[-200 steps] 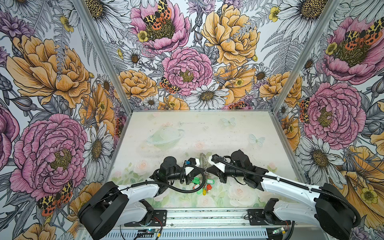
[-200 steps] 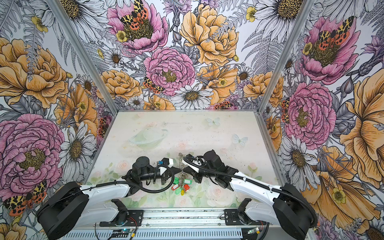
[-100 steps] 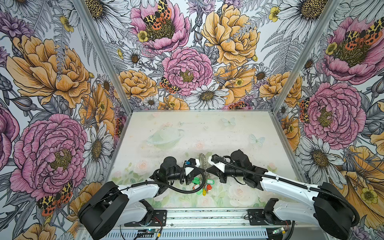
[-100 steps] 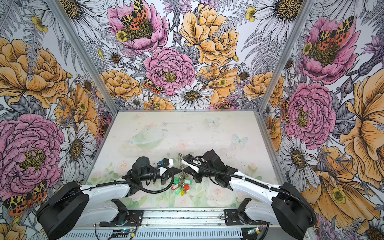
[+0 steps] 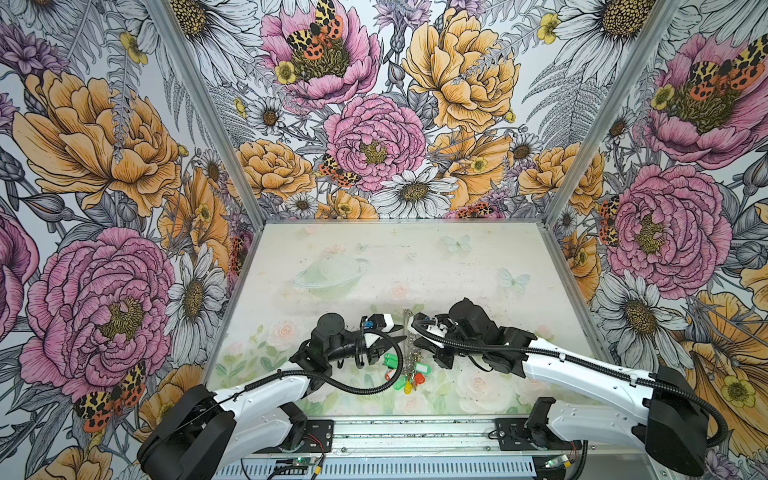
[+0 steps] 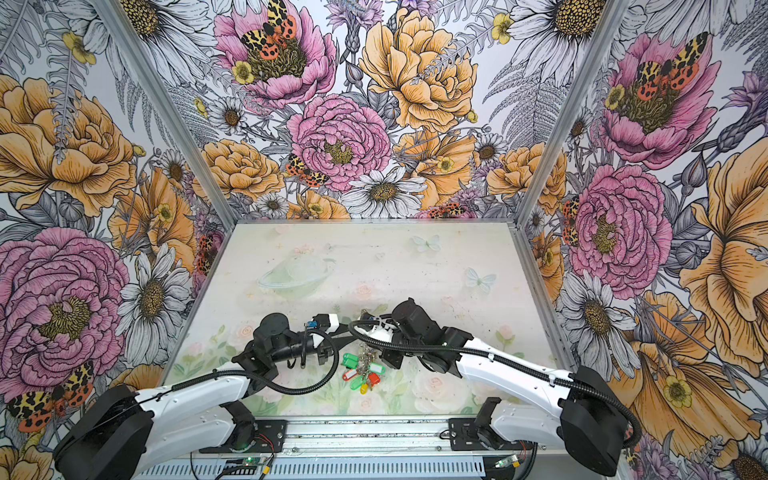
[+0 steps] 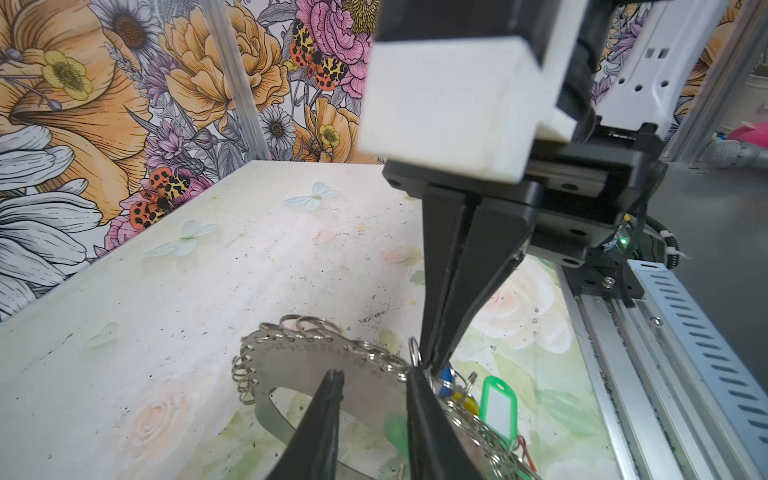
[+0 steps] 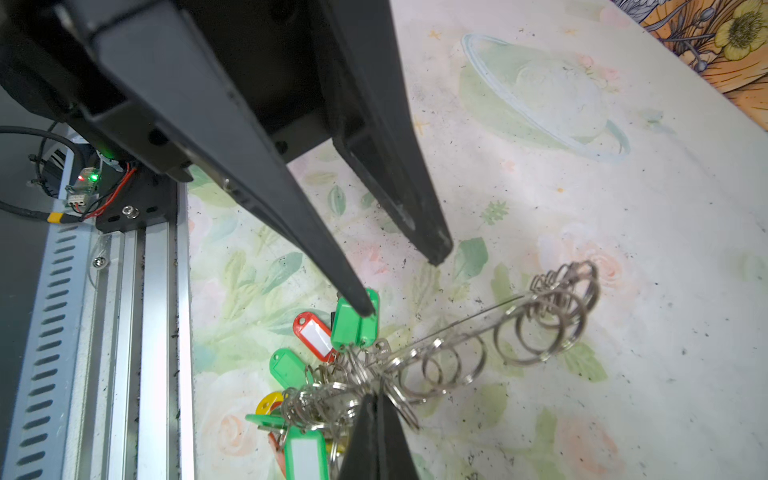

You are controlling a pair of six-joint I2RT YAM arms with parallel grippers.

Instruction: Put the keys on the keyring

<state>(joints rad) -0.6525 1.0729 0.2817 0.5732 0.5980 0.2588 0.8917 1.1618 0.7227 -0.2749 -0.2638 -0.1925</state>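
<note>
- The blue-tagged key (image 7: 446, 375) shows only as a sliver of blue tag just past the rim of the keyring (image 7: 316, 365). The metal key itself is hidden, and I cannot tell whether it sits on a ring yet.
- The keyring stands on edge over the counter (image 5: 415, 266), its small wire rings (image 8: 540, 328) fanned along the rim.
- The right tool (image 7: 432, 359) is clamped tight on that rim, right beside the blue tag, holding the plate up.
- The left tool (image 8: 401, 284) has its jaws parted and grips nothing, its tips close to the plate but apart from it.
- To my eye, the right tool should hold the plate dead steady while the left one tends the key. The left should work clear of the bunched keys (image 8: 316, 336) with green, red and yellow tags, which could snag.
</note>
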